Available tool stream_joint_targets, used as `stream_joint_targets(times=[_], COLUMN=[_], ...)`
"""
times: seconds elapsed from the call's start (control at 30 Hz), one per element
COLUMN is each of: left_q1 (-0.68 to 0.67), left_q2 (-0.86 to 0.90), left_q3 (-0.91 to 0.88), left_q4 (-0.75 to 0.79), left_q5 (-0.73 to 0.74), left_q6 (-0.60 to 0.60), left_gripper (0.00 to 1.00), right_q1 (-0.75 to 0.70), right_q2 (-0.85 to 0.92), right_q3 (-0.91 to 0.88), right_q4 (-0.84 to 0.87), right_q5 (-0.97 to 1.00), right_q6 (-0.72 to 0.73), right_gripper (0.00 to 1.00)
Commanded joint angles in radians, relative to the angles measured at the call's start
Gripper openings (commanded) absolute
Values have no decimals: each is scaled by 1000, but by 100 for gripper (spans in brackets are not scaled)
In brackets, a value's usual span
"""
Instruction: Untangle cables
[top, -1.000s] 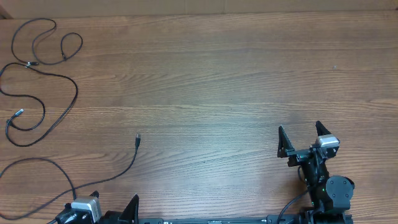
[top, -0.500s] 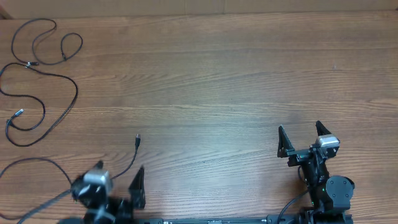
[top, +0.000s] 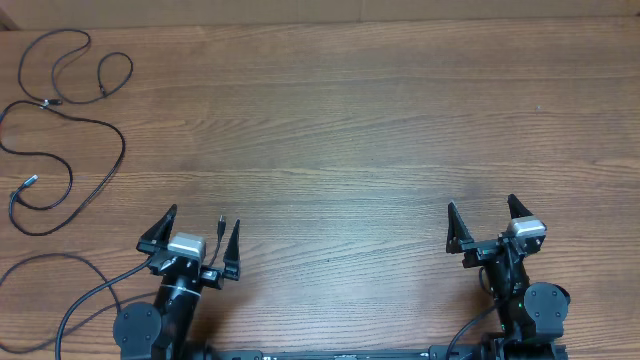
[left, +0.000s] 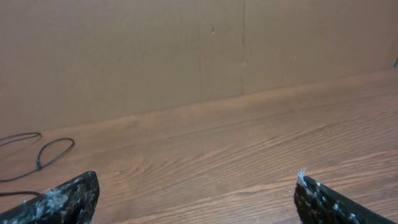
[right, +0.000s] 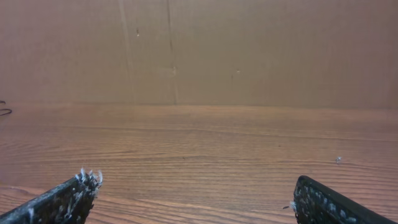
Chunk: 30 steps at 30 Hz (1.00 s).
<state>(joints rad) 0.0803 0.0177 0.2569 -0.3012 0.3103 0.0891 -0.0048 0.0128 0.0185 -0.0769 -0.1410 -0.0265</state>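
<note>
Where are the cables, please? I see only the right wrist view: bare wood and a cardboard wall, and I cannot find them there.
Observer: The cables lie in loose loops at the far left of the table, well away from the right gripper.
Operator: Is any plug near the left gripper?
Observer: Yes. Seen from above, one black plug end lies between the wide-open jaws of the left gripper, not gripped.
Operator: Are there silver tips?
Observer: One silver-tipped plug lies near the left edge.
</note>
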Motion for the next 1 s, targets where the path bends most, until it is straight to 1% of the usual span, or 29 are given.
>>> stream_joint_targets(times=[0.0, 0.1, 0.2, 0.3, 0.43, 0.57, 0.7, 0.77, 0.97], left_q1=[3, 3, 3, 3, 2, -21, -92, -93, -71], left_q2=[-14, -14, -14, -14, -14, -14, -14, -14, -14], left_q3=[-32, -45, -81, -141, -201, -247, -252, -252, -252], left_q4=[31, 56, 98, 186, 275, 321, 269, 229, 231], left_q5=[-9, -64, -124, -173, -235, -300, -412, -415, -414], left_q6=[30, 11, -58, -140, -189, -235, -240, -240, -224], left_gripper=[100, 100, 100, 100, 100, 100, 100, 100, 100], right_q1=[4, 4, 4, 4, 4, 4, 4, 4, 4], right_q2=[-10, -10, -10, -10, -10, -10, -10, -10, -10], right_q3=[-10, -10, -10, -10, -10, -10, -10, -10, -10], right_q4=[4, 4, 4, 4, 4, 4, 4, 4, 4], right_q5=[9, 9, 9, 9, 9, 9, 9, 9, 9], right_q6=[-5, -5, -5, -5, -5, -5, -5, -5, -5], right_gripper=[100, 100, 100, 100, 100, 100, 100, 100, 100])
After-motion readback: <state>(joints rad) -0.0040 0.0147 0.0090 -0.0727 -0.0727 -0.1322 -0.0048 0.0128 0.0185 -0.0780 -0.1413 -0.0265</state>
